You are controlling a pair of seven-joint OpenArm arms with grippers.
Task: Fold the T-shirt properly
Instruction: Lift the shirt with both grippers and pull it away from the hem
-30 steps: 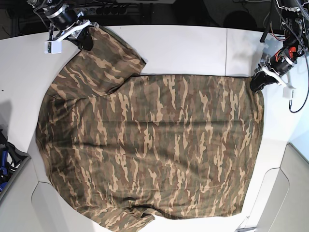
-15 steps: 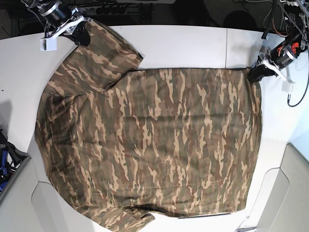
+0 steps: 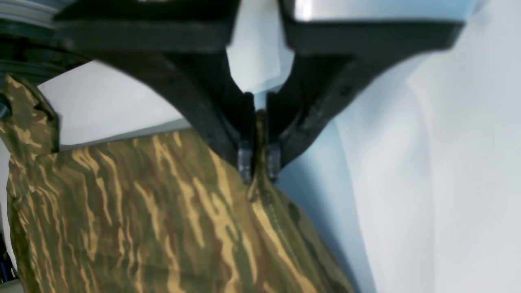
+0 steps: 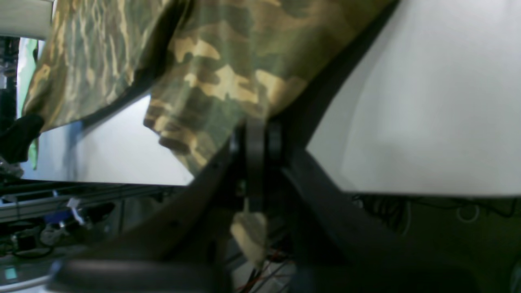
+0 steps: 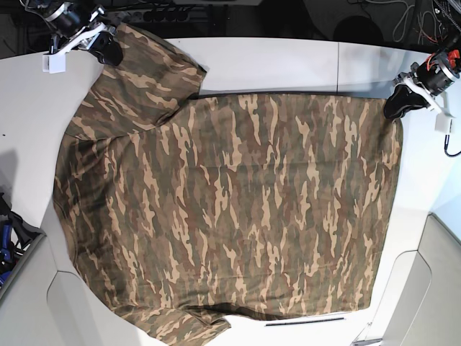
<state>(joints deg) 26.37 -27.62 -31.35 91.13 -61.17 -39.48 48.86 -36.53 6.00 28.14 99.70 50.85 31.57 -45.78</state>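
A large short-sleeved T-shirt in brown, tan and olive-green camouflage fabric (image 5: 230,209) is seen spread wide over the white table (image 5: 274,65) in the base view, filling most of the frame from the left edge across to the right. One sleeve is stretched up toward the upper left corner, and a second sleeve is partly tucked at the bottom edge of the frame.

At the upper left of the base view, the right gripper (image 5: 106,52) is set on the outer edge of that raised sleeve. In the right wrist view its black jaws are pressed tight together, and a fold of camouflage cloth is pinched between them (image 4: 255,134), with the sleeve hanging up and away toward the upper left of that frame.

At the upper right of the base view, the left gripper (image 5: 397,108) is planted on the shirt's far corner. In the left wrist view the black fingers (image 3: 244,156) are closed down to a thin slit, and a ridge of the hem is clamped in that slit (image 3: 259,162), the fabric fanning out toward the lower left of the frame over the pale table surface.

The cloth between the two grips is drawn fairly flat, with only shallow wrinkles showing.
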